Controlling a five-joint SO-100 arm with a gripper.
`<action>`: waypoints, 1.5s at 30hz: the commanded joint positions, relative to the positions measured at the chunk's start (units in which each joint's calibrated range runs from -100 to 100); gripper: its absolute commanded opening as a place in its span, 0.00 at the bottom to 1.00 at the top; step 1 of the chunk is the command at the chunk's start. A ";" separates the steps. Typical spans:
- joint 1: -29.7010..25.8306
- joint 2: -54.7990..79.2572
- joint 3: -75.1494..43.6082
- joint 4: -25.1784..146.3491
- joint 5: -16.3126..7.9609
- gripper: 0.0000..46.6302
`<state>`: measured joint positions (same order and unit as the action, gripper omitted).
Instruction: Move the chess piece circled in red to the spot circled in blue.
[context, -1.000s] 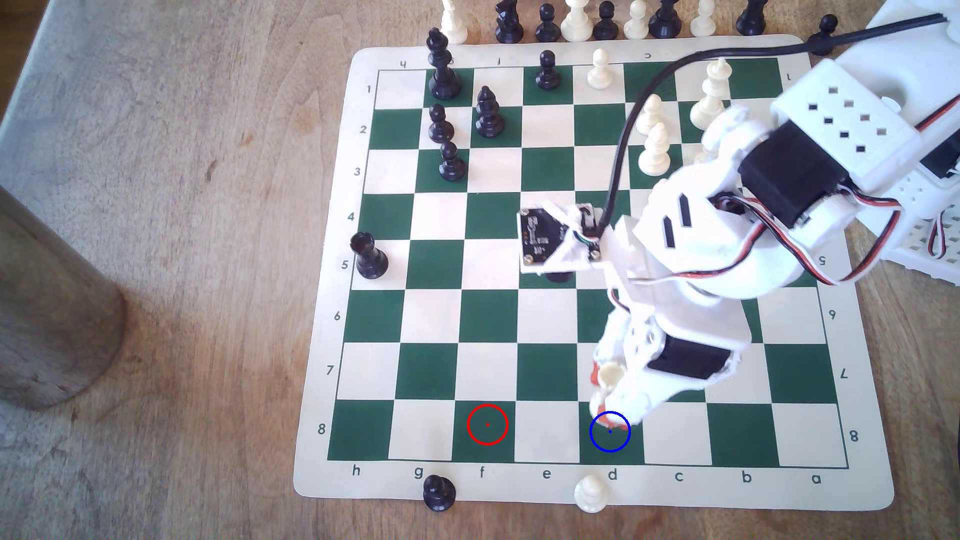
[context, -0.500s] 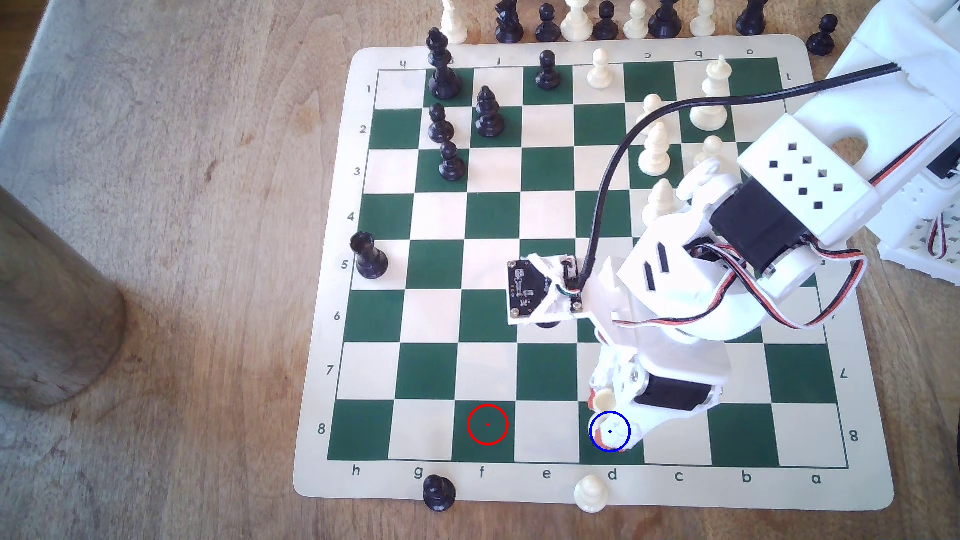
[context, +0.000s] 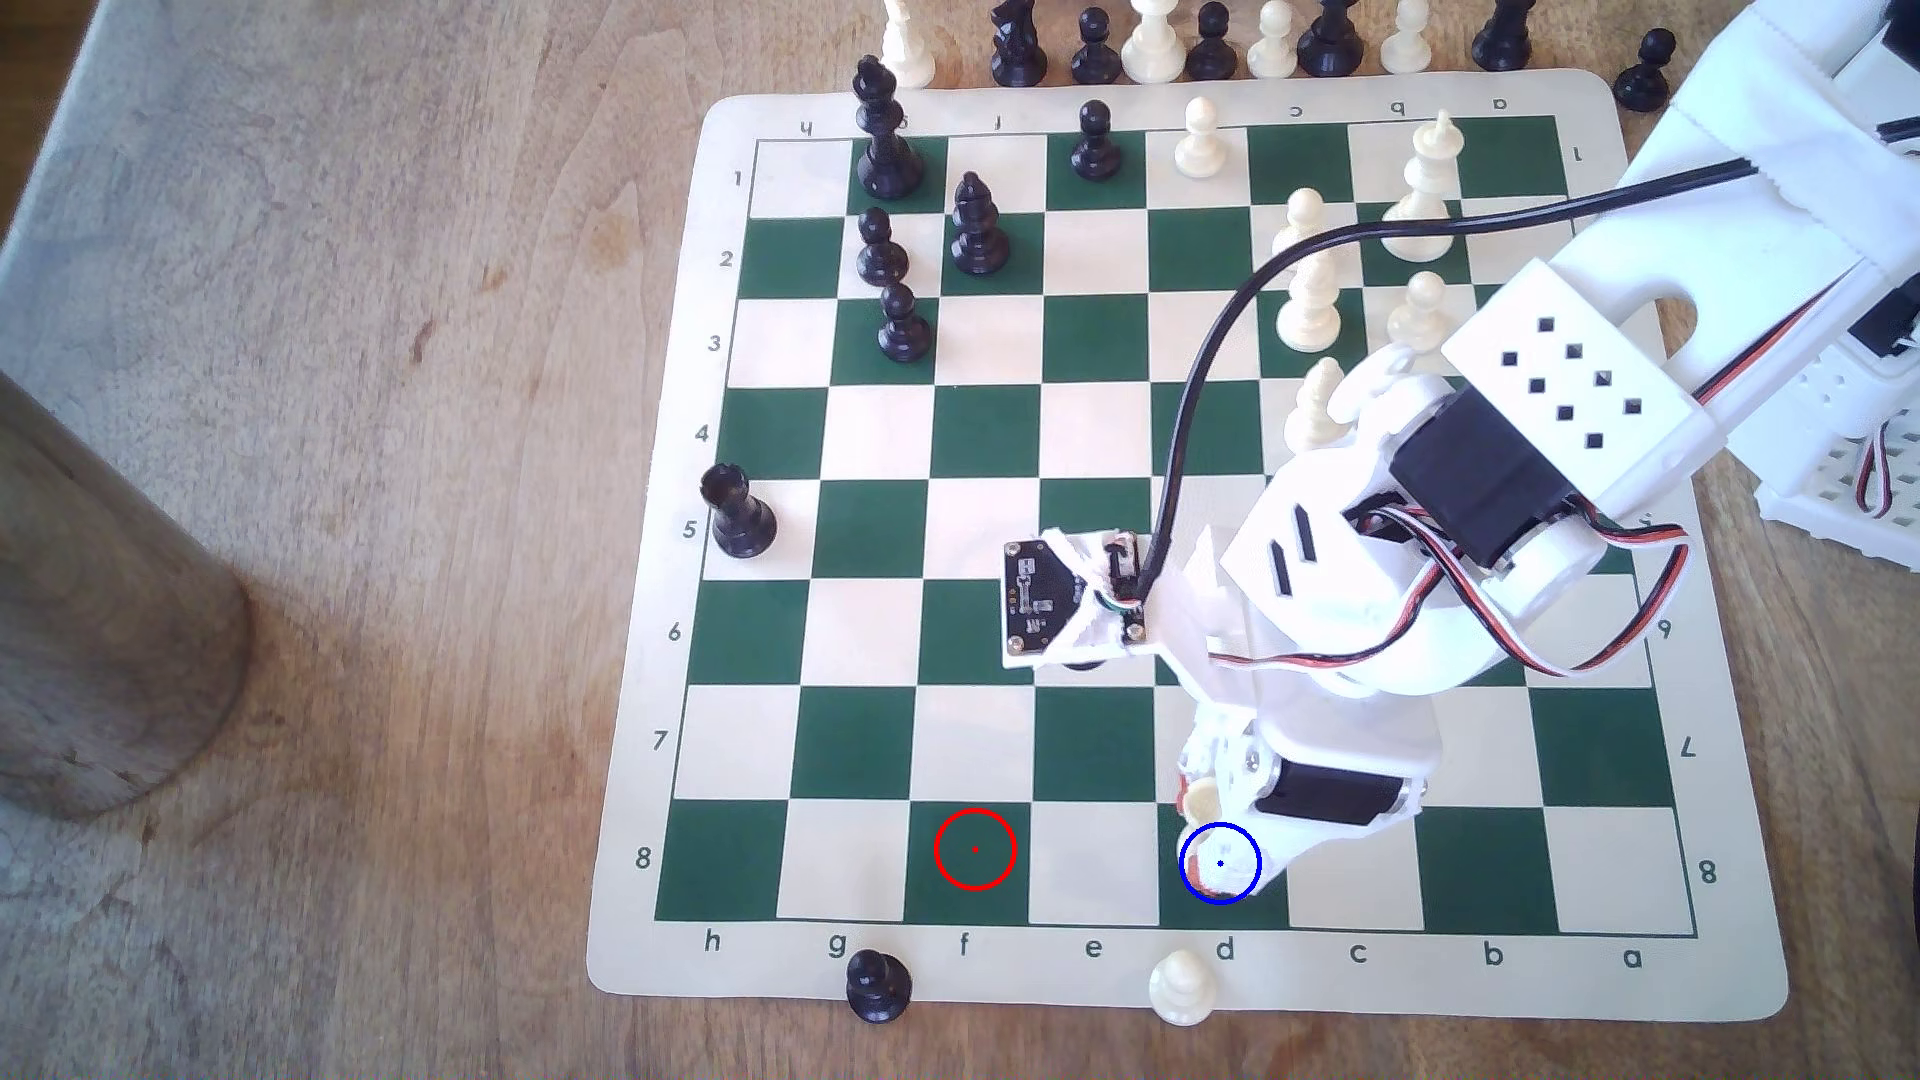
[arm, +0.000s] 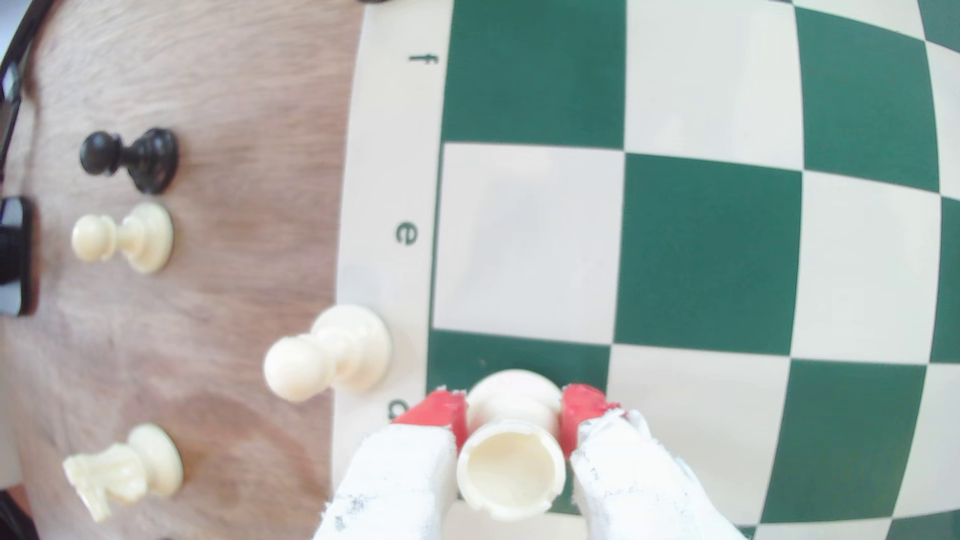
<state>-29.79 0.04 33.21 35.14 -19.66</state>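
Note:
The chess piece, a cream-white rook (context: 1203, 802) with a hollow round top, is held upright in my gripper (context: 1211, 843). The gripper is shut on it, with a red-tipped finger (arm: 439, 415) on each side of its body. In the wrist view the rook (arm: 511, 470) has its base over the dark green square by the letter d. That square is the spot (context: 1176, 906), marked by the blue circle, and my gripper covers much of the circle. I cannot tell whether the base touches the board. The red-circled square (context: 975, 849) has nothing on it.
A cream pawn (context: 1181, 987) and a black pawn (context: 878, 984) stand at the board's near edge. Cream pieces (context: 1311, 301) stand close beside my arm. A black rook (context: 738, 514) is at the exterior view's left edge of the board. A wooden cylinder (context: 104, 623) stands far left.
My arm has come down with the rook. The gripper stayed over the blue circle. The last half second brought only a small shift.

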 joint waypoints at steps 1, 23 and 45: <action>0.03 -0.98 -2.12 -0.58 0.29 0.06; -0.98 -6.92 -0.03 5.40 0.20 0.62; -0.20 -40.45 21.27 16.95 2.34 0.65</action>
<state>-30.53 -28.36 51.92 49.48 -17.80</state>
